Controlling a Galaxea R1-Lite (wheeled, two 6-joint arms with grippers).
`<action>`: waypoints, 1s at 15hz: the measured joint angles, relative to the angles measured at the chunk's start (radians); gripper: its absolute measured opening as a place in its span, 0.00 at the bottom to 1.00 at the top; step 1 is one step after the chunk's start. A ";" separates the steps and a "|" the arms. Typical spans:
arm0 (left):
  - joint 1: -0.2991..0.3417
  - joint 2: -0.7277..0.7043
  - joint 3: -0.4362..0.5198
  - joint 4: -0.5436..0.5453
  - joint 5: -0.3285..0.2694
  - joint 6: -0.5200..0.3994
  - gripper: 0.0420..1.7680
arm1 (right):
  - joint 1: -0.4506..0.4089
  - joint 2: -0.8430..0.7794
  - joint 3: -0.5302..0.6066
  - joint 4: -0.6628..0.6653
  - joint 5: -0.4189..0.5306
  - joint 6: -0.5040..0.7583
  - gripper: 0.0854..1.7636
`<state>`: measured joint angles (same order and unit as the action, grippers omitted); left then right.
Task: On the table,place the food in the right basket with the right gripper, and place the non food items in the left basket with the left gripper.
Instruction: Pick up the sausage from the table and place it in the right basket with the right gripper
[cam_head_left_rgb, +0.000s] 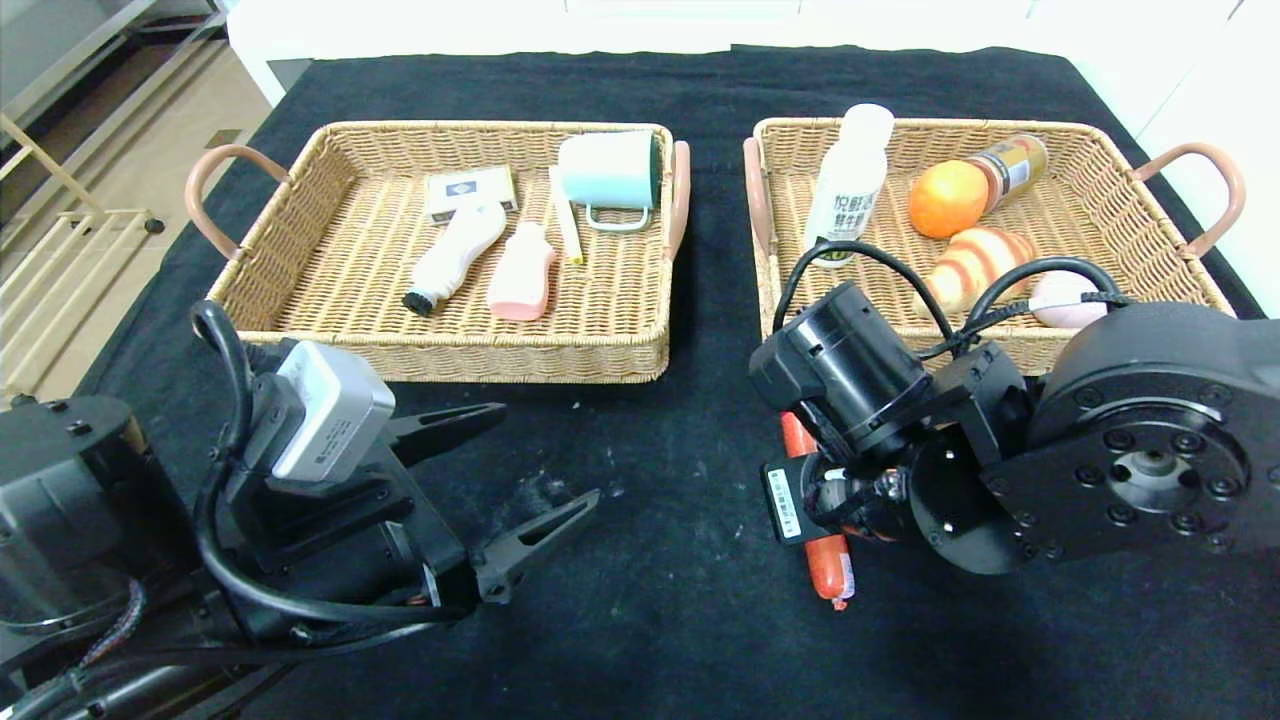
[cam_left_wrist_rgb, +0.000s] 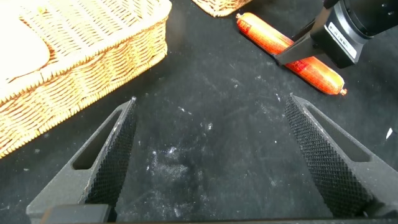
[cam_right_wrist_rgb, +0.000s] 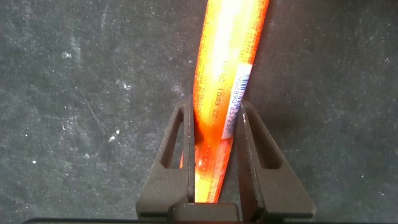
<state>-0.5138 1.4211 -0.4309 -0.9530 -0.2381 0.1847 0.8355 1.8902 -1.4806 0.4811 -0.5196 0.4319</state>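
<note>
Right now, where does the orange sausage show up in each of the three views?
Head view: the sausage lies on the black tablecloth in front of the right basket, partly under the right gripper.
Left wrist view: the sausage lies beyond the open left gripper.
Right wrist view: the sausage runs between the closed fingers.
Shared landmark: the black tablecloth.

Black cloth-covered bench (cam_head_left_rgb: 680, 330), faint whitish scuffs near centre. Directly on it: left wicker basket (cam_head_left_rgb: 300, 250), right wicker basket (cam_head_left_rgb: 1120, 170) side by side, and an orange sausage (cam_head_left_rgb: 825, 560) in front of right basket.
</note>
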 joint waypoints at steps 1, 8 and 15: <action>0.000 0.000 0.000 0.000 0.000 0.000 0.97 | 0.000 0.000 0.000 0.001 0.000 -0.001 0.23; 0.003 0.001 -0.009 -0.001 0.003 -0.006 0.97 | 0.017 -0.053 -0.025 0.032 0.000 -0.003 0.23; -0.002 0.008 -0.006 0.006 0.005 0.001 0.97 | -0.009 -0.196 -0.027 0.126 -0.007 -0.003 0.23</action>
<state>-0.5162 1.4291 -0.4372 -0.9468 -0.2332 0.1860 0.8270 1.6943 -1.5081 0.6074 -0.5268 0.4289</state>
